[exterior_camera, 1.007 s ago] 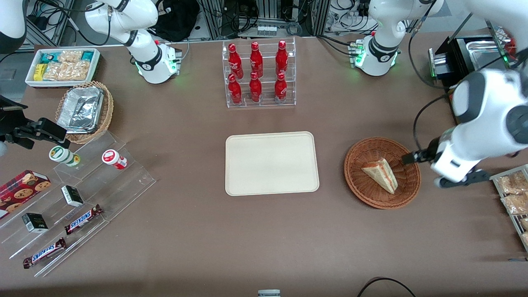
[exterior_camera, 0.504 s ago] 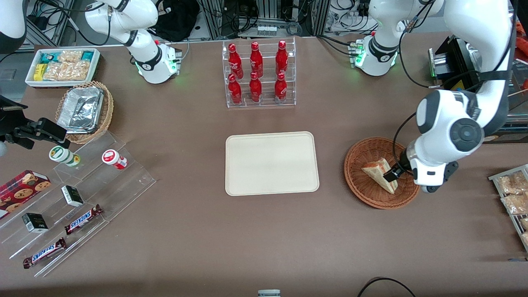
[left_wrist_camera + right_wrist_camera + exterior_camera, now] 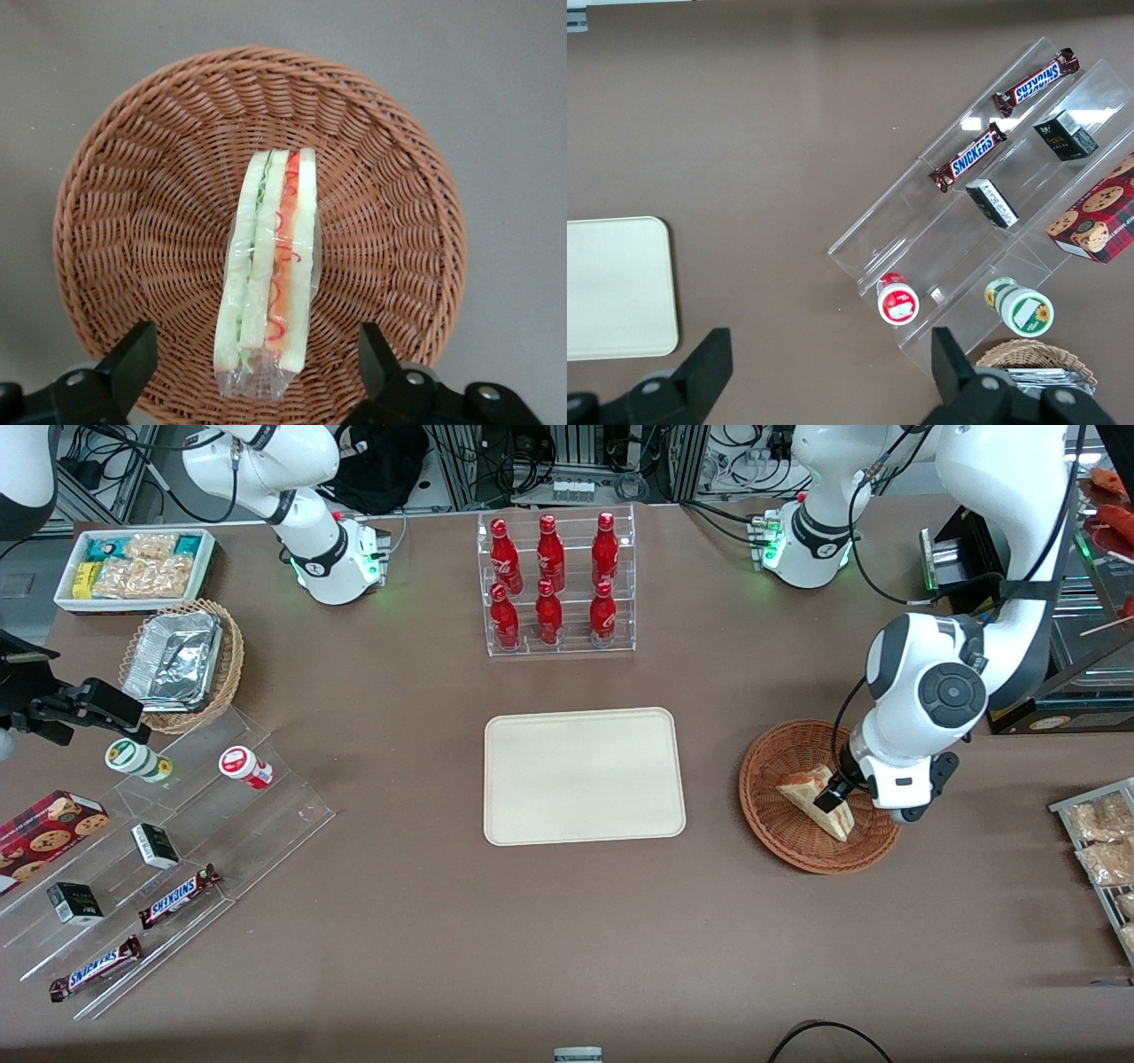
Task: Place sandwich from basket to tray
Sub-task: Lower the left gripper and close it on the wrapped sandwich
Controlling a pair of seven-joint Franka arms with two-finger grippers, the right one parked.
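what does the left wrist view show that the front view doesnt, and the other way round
Only the left wrist view shows the sandwich's cut edge end on, with its clear wrap, and both fingers of the open gripper standing apart, one on each side of it without touching.

Of the two, only the front view shows the tray, bare, toward the parked arm's end from the basket, and the bottle rack.

Both show the sandwich lying in the basket, with the gripper above it.

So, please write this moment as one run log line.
phase: pre-grasp | hand: open, over sandwich | sandwich: in basket | tray: bare
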